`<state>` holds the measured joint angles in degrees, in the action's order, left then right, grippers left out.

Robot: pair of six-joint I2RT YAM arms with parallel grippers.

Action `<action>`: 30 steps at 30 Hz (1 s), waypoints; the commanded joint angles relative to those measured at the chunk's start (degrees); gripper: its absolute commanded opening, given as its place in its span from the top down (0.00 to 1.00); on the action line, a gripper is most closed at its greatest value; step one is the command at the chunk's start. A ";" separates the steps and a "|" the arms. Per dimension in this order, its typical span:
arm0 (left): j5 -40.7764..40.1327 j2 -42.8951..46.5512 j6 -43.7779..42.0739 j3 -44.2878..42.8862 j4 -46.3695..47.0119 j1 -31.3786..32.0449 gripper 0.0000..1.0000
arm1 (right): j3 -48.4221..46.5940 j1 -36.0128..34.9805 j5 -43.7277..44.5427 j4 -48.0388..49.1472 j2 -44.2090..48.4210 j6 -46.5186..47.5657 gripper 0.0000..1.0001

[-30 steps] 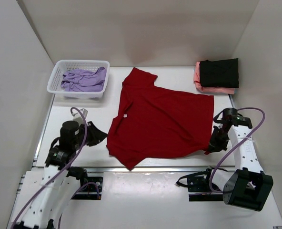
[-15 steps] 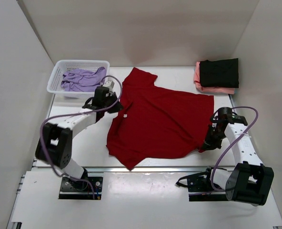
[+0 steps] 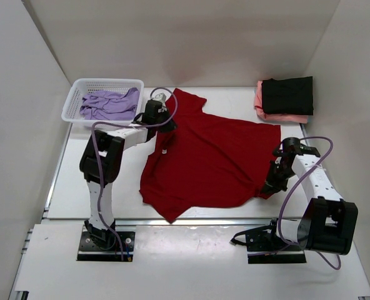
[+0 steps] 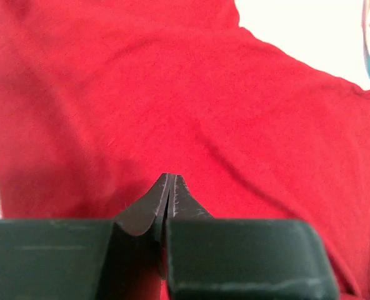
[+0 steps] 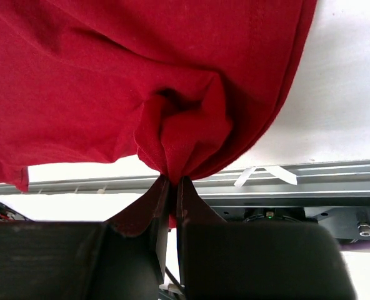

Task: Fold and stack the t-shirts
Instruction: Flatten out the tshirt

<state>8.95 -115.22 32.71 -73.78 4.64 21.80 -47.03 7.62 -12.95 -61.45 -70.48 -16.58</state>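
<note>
in the last second our left arm swung up from beside its base and out across the table, and the left gripper now hovers above the red t-shirt by the collar and shoulder, at about 11 o'clock on the garment. its fingers closed during that reach. in the left wrist view the tips are drawn together above the cloth. we judge they are closed on nothing.

the right gripper has crept slightly inward and stays clamped on a bunched hem corner at about 4 o'clock, with the cloth gathered into its closed tips in the right wrist view.

the red t-shirt lies spread mid-table and is not yet folded. the black t-shirt rests folded on the salmon pink t-shirt at 2 o'clock, and the lavender t-shirt waits crumpled in the basket at 10 o'clock.

with only the hem corner held, we read this as the start of the first fold or a straightening tug. a weak left pinch could slip.
</note>
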 commanded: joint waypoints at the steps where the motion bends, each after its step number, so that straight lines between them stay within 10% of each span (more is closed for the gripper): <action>1: -1.47 -1.66 -0.36 -5.67 -1.12 2.27 0.89 | -2.28 -0.67 -0.50 1.24 -0.62 -0.38 0.99; 30: -21.53 -0.37 -18.13 -12.36 -21.00 -8.62 0.87 | -2.81 -0.23 -0.94 1.86 -3.17 0.05 1.00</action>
<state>-11.60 -121.25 15.05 -85.91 -16.75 14.37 -48.56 7.55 -13.23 -60.07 -74.06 -16.56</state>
